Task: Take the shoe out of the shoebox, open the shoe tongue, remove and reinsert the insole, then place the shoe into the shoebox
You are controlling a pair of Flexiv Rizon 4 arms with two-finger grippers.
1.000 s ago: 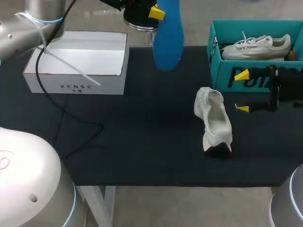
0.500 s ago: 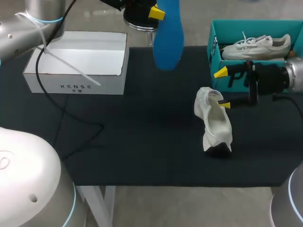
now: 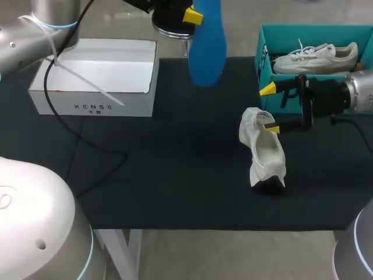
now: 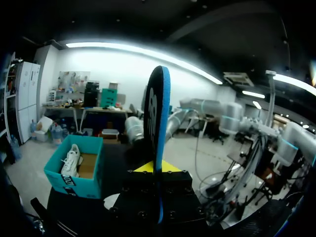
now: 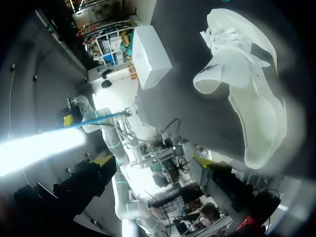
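Head view gave us the plainest picture: the shoe (image 3: 263, 149) lay on the dark table (image 3: 175, 175), tongue pulled back, with nothing showing inside it. Our left gripper (image 4: 158, 167) was raised above the table's far edge, its fingers closed from both sides on the blue insole (image 3: 207, 41), which hung down from them. Our right gripper (image 3: 269, 108) sat just beside the shoe's heel end with its fingers spread wide, holding nothing. In its own wrist view the shoe lay ahead of the tips and apart from them.

We judged the main risk to be the shoe shifting or tipping. It stood unsupported on its sole, so a push from the insole's toe end could slide it along unless the right gripper first steadied it. The insole was pinched by one end only, so it could bend or fold against the collar instead of sliding in.

The teal shoebox (image 3: 315, 27) stood open close behind the right gripper, holding a second white shoe (image 3: 315, 57). We could see nothing inside the white box (image 3: 96, 76), well apart on the left.
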